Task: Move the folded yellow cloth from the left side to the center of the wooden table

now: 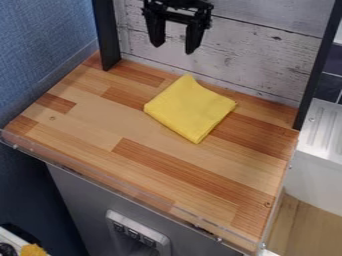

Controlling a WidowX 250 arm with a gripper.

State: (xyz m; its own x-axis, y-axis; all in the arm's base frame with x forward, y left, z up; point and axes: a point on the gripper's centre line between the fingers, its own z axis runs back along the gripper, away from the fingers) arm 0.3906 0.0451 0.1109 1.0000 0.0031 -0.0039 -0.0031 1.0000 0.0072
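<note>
Camera view, looking down at a slant: I see a yellow cloth (190, 109) lying on the wooden counter (140, 165), toward the back and right of its middle. One corner points at the whitewashed plank wall (247, 55) behind. Above the cloth hangs the black gripper (174, 49), its jaws parted with nothing between them, clear of the cloth. Light and reddish strips of wood make up the counter, and a clear strip (113, 183) runs along its front edge. Dark posts stand at its back corners, left (105, 35) and right (316, 65). Off to the left rises a blue wall (40, 45); to the right sits a white ridged drainboard (324, 127) beneath dark tiles (327, 86). Below the counter, the grey front (83, 200) carries a pale panel (139, 231) with dark fittings.
</note>
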